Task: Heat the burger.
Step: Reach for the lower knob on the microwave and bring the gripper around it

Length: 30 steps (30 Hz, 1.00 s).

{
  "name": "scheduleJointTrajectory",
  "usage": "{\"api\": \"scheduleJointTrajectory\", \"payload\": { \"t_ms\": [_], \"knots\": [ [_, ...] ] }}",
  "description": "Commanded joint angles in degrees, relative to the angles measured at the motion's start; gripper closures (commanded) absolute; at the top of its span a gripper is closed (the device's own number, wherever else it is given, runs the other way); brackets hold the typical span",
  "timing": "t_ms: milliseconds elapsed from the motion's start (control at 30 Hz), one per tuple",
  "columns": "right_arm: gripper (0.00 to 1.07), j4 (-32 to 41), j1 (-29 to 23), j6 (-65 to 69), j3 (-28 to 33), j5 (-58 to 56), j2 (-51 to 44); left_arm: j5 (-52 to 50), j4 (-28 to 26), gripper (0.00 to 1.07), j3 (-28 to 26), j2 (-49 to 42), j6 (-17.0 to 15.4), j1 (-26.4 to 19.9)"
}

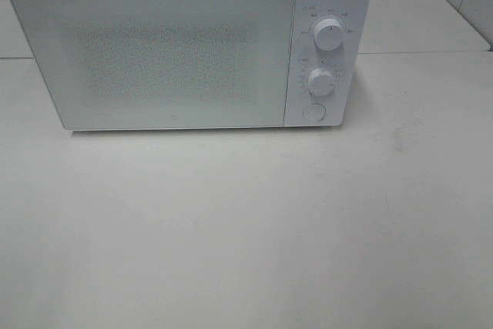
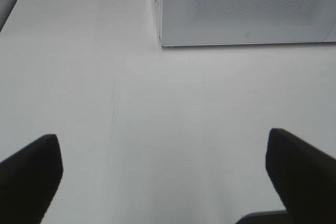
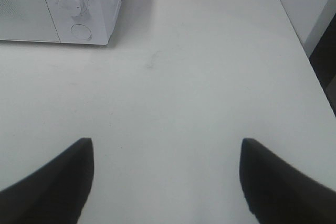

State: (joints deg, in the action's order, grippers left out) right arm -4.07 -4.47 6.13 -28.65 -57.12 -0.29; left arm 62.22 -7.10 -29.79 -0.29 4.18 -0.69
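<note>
Left gripper (image 2: 161,145): released. We saw its two black fingers (image 2: 31,177) spread wide, with nothing between them but bare white table (image 2: 157,103). It hung above the surface, not touching it. A faint thin scratch (image 2: 112,124) ran along the tabletop just inside one finger.

Right gripper (image 3: 166,145): also released. Its dark fingers (image 3: 58,182) stood well apart over the table and gripped nothing. A small grey smudge (image 3: 152,61) marked the surface farther out.

Beyond both grippers we noted a white microwave (image 1: 154,52) at the far side of the table, well apart from either claw. Its door (image 1: 169,59) was shut, and the speckled window showed nothing we could make out inside. The control panel sat on the right of the high view. It carried an upper knob (image 1: 330,30), a lower knob (image 1: 320,80) and a round button (image 1: 313,111) below them. The left wrist view took in the door's lower corner. The right wrist view took in the panel end with the lower knob and button.

A seam (image 1: 416,53) behind the microwave showed a second white tabletop butted against the first.

Burger: none of the three views showed it, so we could not tell where it lay.
</note>
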Motion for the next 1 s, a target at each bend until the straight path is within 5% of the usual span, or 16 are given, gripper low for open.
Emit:
{"api": "scheduleJointTrajectory", "payload": {
  "t_ms": [33, 1000],
  "knots": [
    [0.33, -0.1, 0.2, -0.6, 0.2, 0.2, -1.5, -0.7, -0.5, 0.09, 0.1, -1.2, 0.0, 0.2],
    [0.33, -0.2, 0.2, -0.5, 0.2, 0.2, -1.5, -0.7, -0.5, 0.09, 0.1, -1.2, 0.0, 0.2]
  ]
}}
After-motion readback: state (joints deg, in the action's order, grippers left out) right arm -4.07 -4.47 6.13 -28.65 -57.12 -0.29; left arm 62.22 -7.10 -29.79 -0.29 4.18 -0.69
